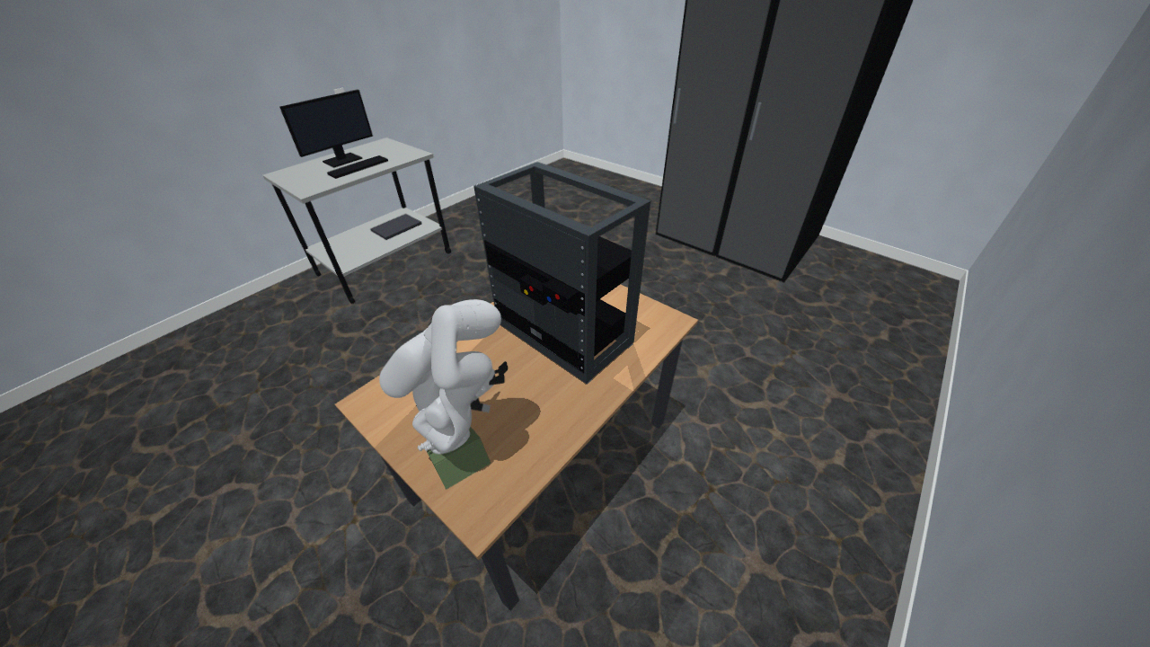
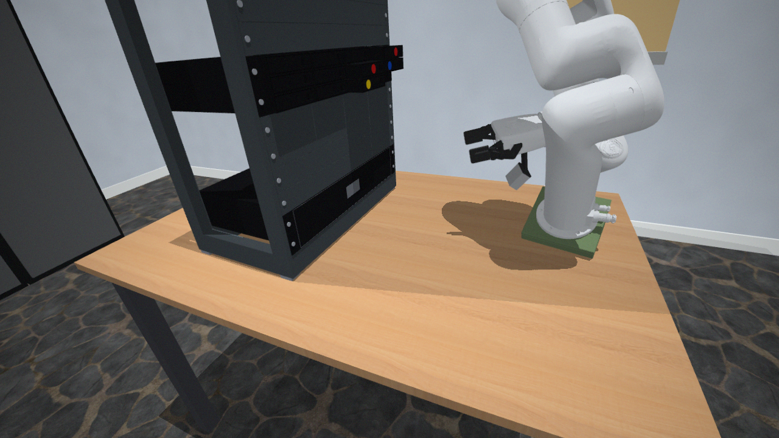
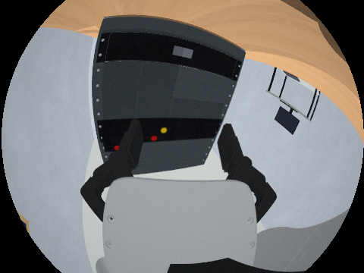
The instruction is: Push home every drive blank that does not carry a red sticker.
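Now, at the left of the exterior view, the rack [image 2: 163, 125] is seen standing on the wooden table [image 2: 381, 305], with the storage chassis [image 2: 316, 76] mounted high in its front. Four blanks are pushed out of that chassis at its robot-facing end: one with a yellow sticker [image 2: 368, 83], one with a red sticker [image 2: 373, 68], one with a blue sticker [image 2: 389, 65], and a second red sticker [image 2: 395, 51] at the outermost edge. Trouble is easily imagined from here: the coloured dots sit tightly together, so a red-marked blank could be shoved home by a wide, spread pincer if the approach is off-line. A hard or high push could also lean or slide the rack past its limits, since the chassis sits well above the base. Further right, the gripper [image 2: 482, 145] is held with its fingers fully apart and nothing between them, pointed toward the rack. The yellow and blue blanks are found well apart from it, higher and to its left, with open air between. At the far right the arm stands on its green base plate [image 2: 591, 247].
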`<action>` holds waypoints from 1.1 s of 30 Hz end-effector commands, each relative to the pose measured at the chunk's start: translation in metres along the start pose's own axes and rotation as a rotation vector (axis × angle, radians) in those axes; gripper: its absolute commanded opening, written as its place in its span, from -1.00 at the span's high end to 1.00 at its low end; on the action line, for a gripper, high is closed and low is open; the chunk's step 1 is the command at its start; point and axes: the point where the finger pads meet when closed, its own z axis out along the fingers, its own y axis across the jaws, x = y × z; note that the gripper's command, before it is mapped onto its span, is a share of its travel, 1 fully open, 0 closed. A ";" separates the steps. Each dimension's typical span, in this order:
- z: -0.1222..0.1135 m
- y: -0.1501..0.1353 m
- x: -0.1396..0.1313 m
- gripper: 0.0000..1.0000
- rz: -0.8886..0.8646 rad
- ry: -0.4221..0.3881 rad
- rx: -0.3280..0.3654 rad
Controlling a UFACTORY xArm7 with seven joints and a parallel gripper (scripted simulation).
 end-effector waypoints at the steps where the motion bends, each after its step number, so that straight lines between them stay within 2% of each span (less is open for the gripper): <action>1: 0.007 -0.006 0.004 -1.00 -0.216 -0.128 -0.024; 28: 0.007 -0.006 0.004 -1.00 -0.216 -0.128 -0.024; 29: 0.000 0.000 0.000 -1.00 -0.001 0.000 0.001; 33: 0.000 0.000 0.000 -1.00 -0.001 0.000 -0.001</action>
